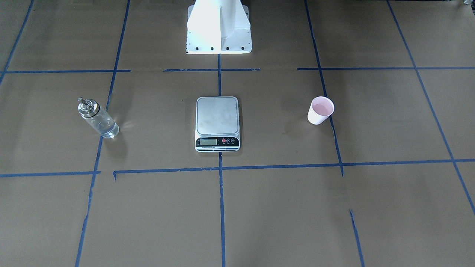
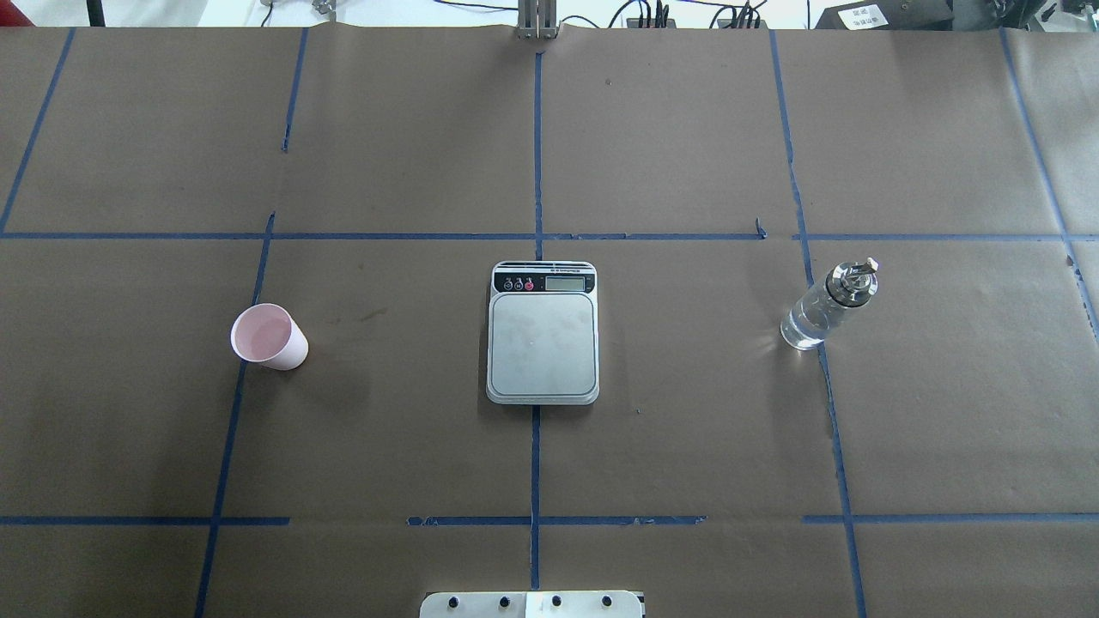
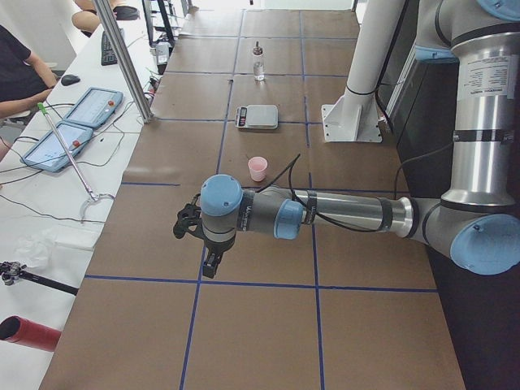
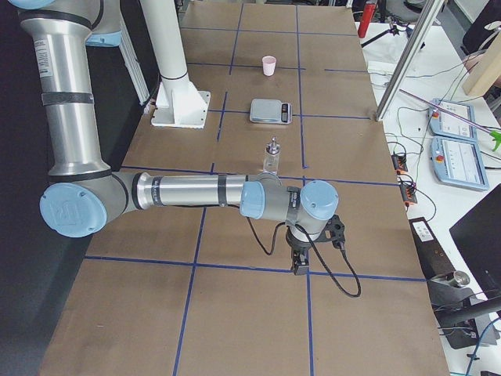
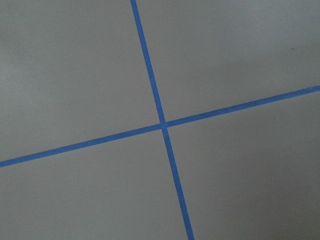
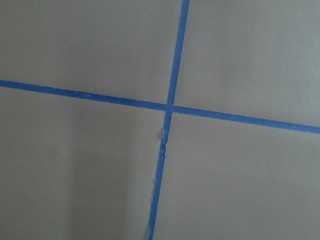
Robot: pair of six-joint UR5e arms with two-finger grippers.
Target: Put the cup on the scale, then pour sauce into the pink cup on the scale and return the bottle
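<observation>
The brown paper surface [image 2: 687,446], gridded with blue tape [image 2: 537,172], carries everything. The left arm [image 3: 349,213] and right arm [image 4: 188,190] reach low over its opposite ends; whether their jaws are apart or together cannot be told. The scale [image 2: 543,343] sits at centre. In the overhead view, the bottle [image 2: 826,306] stands at its 3 o'clock and the cup [image 2: 268,337] at 9 o'clock, both upright and well apart from it

Pink cup [image 2: 269,336]; silver-and-white scale [image 2: 542,342]; blue tape grid [image 2: 537,154] on brown table [image 2: 687,429].
</observation>
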